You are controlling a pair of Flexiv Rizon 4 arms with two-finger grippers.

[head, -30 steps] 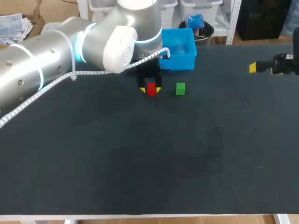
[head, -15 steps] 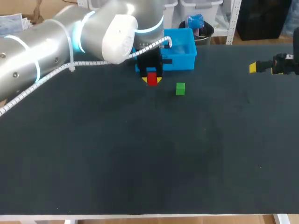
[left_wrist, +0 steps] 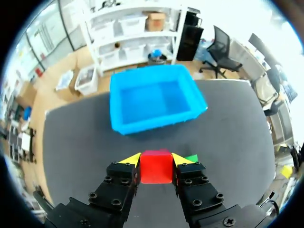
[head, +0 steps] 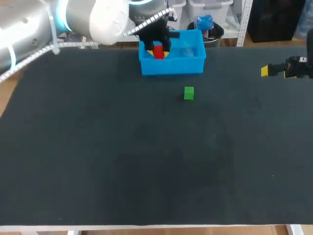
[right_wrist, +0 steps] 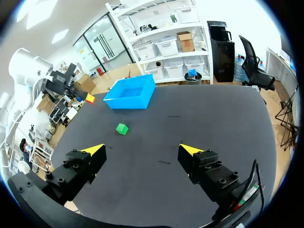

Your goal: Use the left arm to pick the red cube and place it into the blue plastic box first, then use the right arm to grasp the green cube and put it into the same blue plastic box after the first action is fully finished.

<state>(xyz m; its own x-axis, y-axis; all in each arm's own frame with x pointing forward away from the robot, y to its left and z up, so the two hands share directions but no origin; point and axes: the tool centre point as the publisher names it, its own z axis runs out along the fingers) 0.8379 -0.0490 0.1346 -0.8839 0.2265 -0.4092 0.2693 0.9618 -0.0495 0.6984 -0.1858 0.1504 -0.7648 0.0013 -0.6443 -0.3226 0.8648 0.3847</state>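
My left gripper (head: 160, 52) is shut on the red cube (head: 158, 50) and holds it in the air in front of the blue plastic box (head: 182, 64). In the left wrist view the red cube (left_wrist: 156, 166) sits clamped between the yellow tips of my left gripper (left_wrist: 156, 159), with the blue box (left_wrist: 154, 97) ahead and below. The green cube (head: 189, 92) rests on the black table in front of the box; it also shows as a small green cube (right_wrist: 122, 128) ahead of my right gripper (right_wrist: 141, 150). My right gripper (head: 266, 71) hangs open at the far right, empty.
The black table (head: 146, 161) stretches wide between the green cube and the front edge. The blue box stands at the table's back edge.
My left gripper has lifted the red cube off the table beside the green cube and carried it mostly straight up, still short of the blue box. The right arm has stayed still.
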